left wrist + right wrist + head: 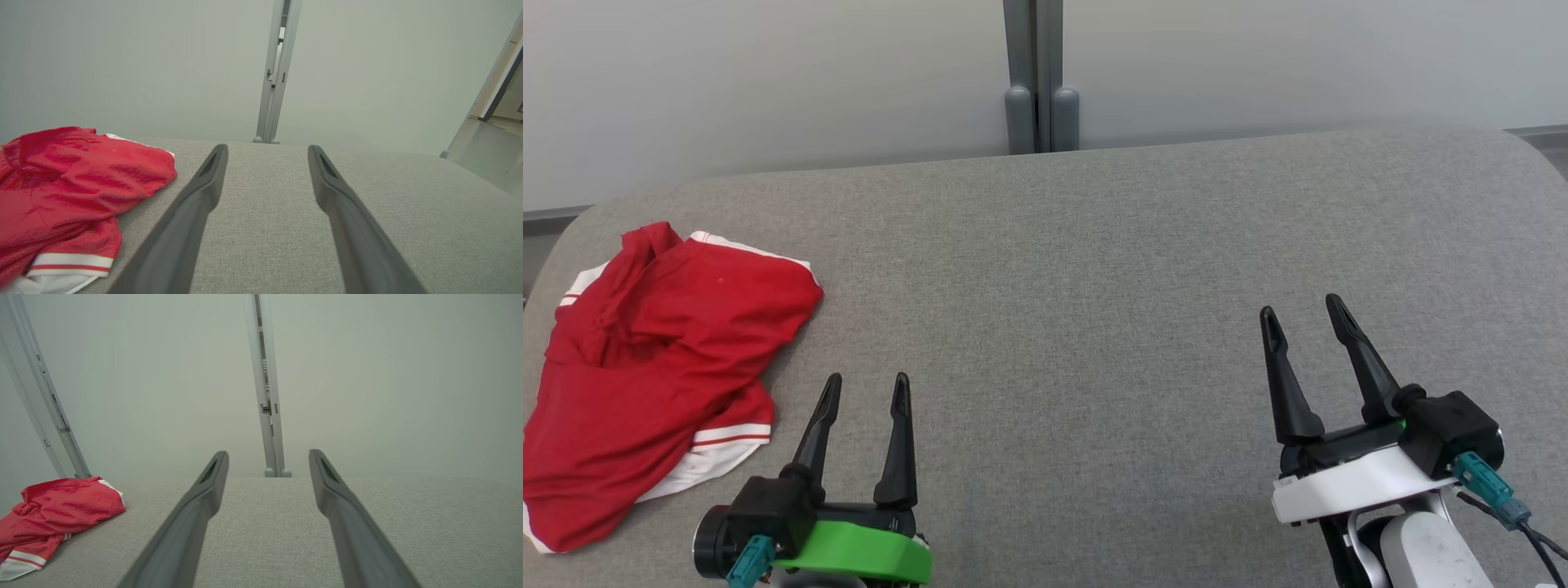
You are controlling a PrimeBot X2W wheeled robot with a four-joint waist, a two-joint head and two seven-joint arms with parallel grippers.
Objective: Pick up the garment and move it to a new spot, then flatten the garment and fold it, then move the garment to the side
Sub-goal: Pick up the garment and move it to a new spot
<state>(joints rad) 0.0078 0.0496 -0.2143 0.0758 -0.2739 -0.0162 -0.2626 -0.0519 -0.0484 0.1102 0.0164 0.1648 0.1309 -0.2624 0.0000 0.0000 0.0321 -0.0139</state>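
Note:
A crumpled red garment [654,359] with white trim lies at the left end of the grey fabric surface [1094,286]. The same red garment [69,192] sits left of the fingers in the left wrist view, and far left in the right wrist view as a small heap [57,510]. My left gripper [866,388] stands open just right of the garment, apart from it, nothing between its fingers [204,192]. Well off to the right my right gripper [1303,314] is also open and empty, its fingers [331,486] over bare fabric.
A pale wall with a grey vertical post [1039,77] backs the surface's far edge. The surface's corners are rounded. A second slanted grey post [45,408] stands beyond the garment's end in the right wrist view.

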